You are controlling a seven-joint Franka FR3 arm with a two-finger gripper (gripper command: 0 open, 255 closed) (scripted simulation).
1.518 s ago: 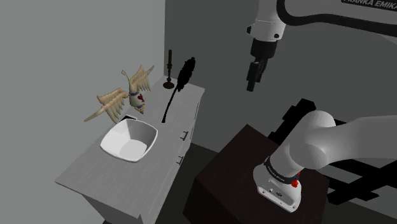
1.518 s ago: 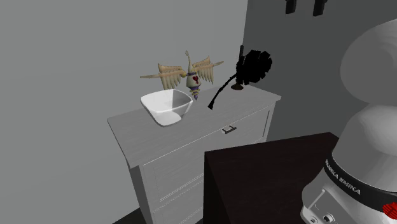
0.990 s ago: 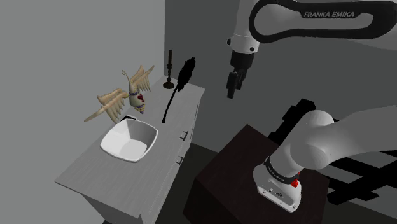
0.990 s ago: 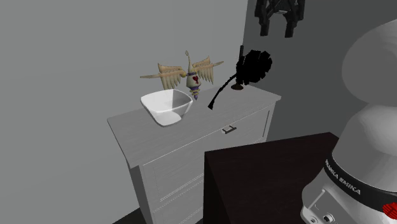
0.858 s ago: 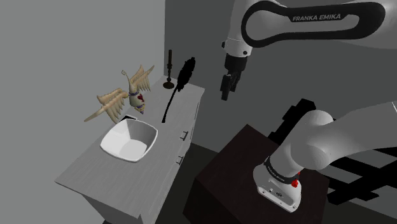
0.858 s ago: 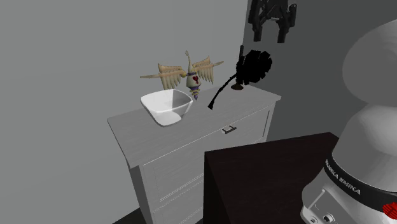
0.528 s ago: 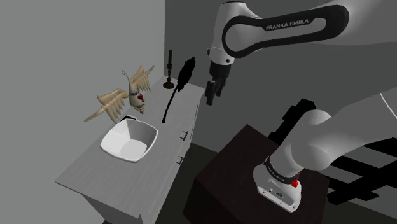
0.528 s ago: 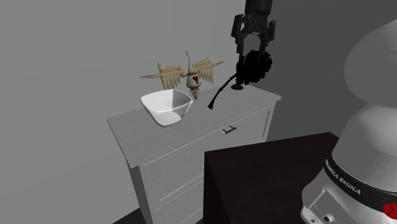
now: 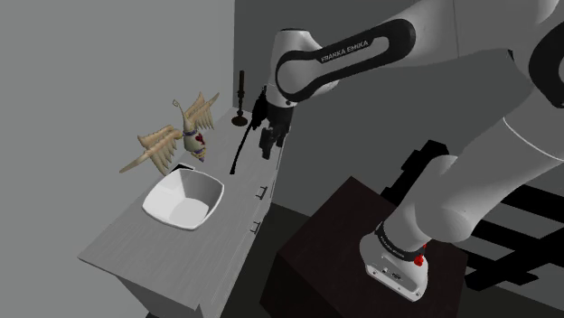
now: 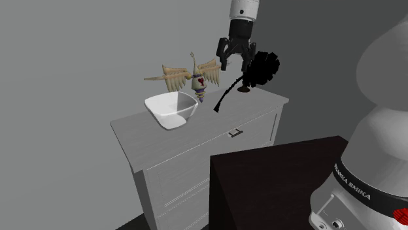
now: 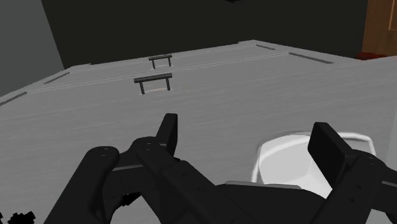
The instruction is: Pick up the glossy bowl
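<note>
Before me: pale grey dresser (image 9: 116,251), drawers with small dark handles (image 11: 153,83). Plain grey wall (image 9: 81,54) behind, darker wall (image 9: 253,27) alongside. Floor (image 9: 287,224) dark. Light dim.

White glossy arm (image 9: 470,181), black bands, white FRANKA EMIKA lettering (image 9: 348,51). Red marks (image 9: 418,259) on base collar (image 9: 398,246) atop the stand (image 9: 334,226). All-black two-finger hand (image 10: 235,65).
</note>
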